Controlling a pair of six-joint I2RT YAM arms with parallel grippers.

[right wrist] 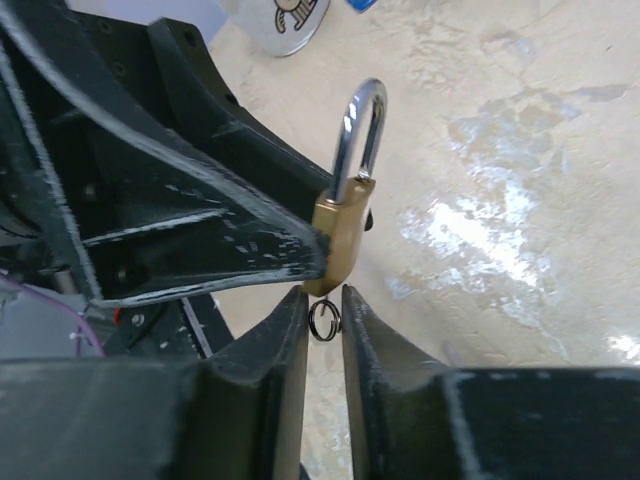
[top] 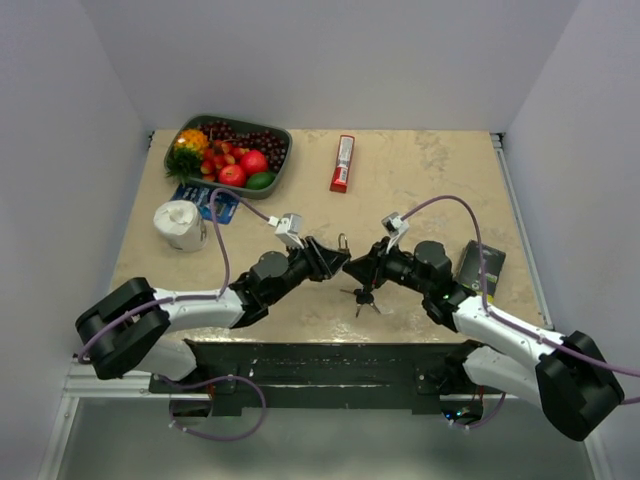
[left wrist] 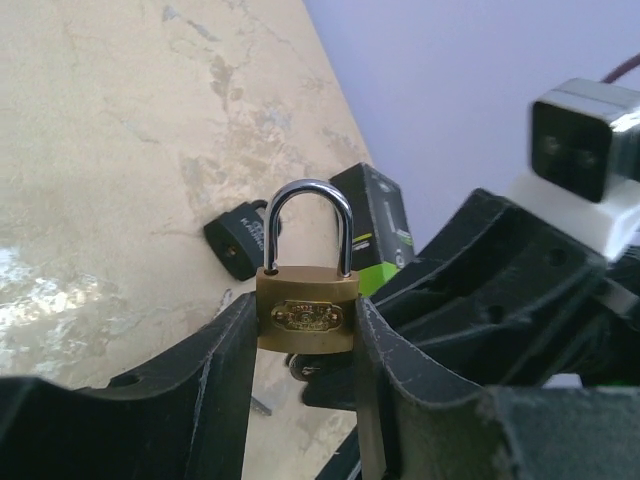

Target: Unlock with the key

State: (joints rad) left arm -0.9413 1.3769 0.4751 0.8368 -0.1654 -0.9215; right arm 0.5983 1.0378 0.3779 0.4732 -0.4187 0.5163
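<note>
Your left gripper clamps the small brass padlock by its body, silver shackle upright. The black-headed, silver-bladed key bunch lies on the table below it. Its wire ring shows through the narrow gap of your right gripper; whether pinched, cannot tell. Judged light, stiff and loosely strung: pinch one plastic head.

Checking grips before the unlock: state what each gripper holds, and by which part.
Left gripper clamps the brass padlock by its body sides. Right gripper flanks the key ring; grip cannot be told.

Bright, even light, white glare patches on the table, soft faint shadows
</note>
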